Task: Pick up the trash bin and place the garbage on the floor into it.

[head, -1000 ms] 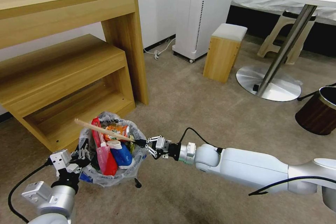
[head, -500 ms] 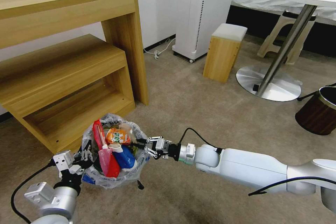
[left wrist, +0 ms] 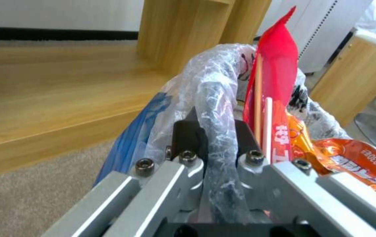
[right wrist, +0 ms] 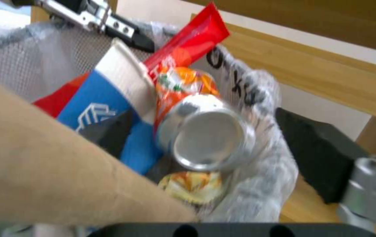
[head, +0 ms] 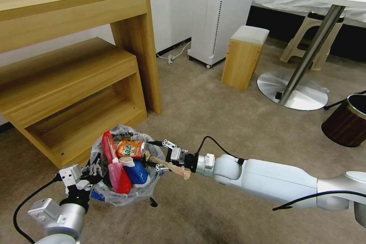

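Left hand point(head: 89, 171) pinching the bag-wrapped rim of the small round grey mesh trash bin point(head: 114, 194), held over beige carpet floor point(head: 228, 122) at nine o'clock. Right hand point(head: 162, 156) spread at the bin's three-o'clock rim, pale wooden stick point(head: 169, 166) lying between its fingers, red packet point(head: 108, 146) upright inside.

Both arms wore smooth white shells ending in silver metal wrist collars, each trailed by a black cable. The left gripper point(left wrist: 216, 144) had 2 black fingers point(left wrist: 186, 136) on grey aluminium linkages, with 4 dark socket-head screws just behind the fingers.
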Available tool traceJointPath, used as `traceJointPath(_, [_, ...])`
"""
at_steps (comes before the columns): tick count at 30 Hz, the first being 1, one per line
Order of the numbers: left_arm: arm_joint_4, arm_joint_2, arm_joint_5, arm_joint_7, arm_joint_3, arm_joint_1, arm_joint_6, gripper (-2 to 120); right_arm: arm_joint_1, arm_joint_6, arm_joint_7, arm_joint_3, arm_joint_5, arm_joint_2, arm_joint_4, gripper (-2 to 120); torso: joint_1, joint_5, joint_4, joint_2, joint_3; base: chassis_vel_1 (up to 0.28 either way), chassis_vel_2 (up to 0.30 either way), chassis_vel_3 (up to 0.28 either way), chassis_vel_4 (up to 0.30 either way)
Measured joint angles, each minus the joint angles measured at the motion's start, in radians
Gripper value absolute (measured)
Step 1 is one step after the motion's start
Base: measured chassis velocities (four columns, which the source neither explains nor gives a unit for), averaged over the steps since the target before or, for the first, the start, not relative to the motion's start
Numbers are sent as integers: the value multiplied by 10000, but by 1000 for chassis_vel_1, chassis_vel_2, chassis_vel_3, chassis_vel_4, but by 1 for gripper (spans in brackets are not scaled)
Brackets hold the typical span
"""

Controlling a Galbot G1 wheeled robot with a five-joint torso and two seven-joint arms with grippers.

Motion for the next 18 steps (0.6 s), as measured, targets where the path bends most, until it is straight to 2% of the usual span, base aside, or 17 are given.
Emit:
traceJointPath(1, [18, 10, 11, 3, 15, 20, 0, 3, 13, -2, 2, 0, -6, 1, 19, 92, 0, -1, 0, 0, -1, 0, 0, 0, 0])
traceJointPath(5, [69, 68, -11, -3, 28, 16, 2, 3, 61, -33, 4, 0, 12, -5, 109, 100, 0, 0, 1, 0, 0, 0, 0, 0, 0])
traceJointPath(7, [71, 71, -16, -5, 28, 12, 3, 3, 66, -35, 4, 0, 16, -6, 116, 100, 0, 0, 1, 0, 0, 0, 0, 0, 0])
traceJointPath(11, [232, 402, -596, -254, -125, -184, 137, 3, 71, -52, -16, -41, 54, -134, 269, 100, 0, -1, -1, 0, -1, 0, 0, 0, 0])
traceJointPath(12, [477, 578, -955, -443, -143, -227, 209, 3, -1, -77, -10, -55, 79, -256, 408, 100, 0, -1, 0, 0, 0, 0, 0, 0, 0])
traceJointPath(18, [776, 792, -1344, -711, 81, -235, 376, 3, -68, -67, -10, 29, 29, -386, 424, 100, 0, -1, 0, 0, -1, 0, 0, 0, 0])
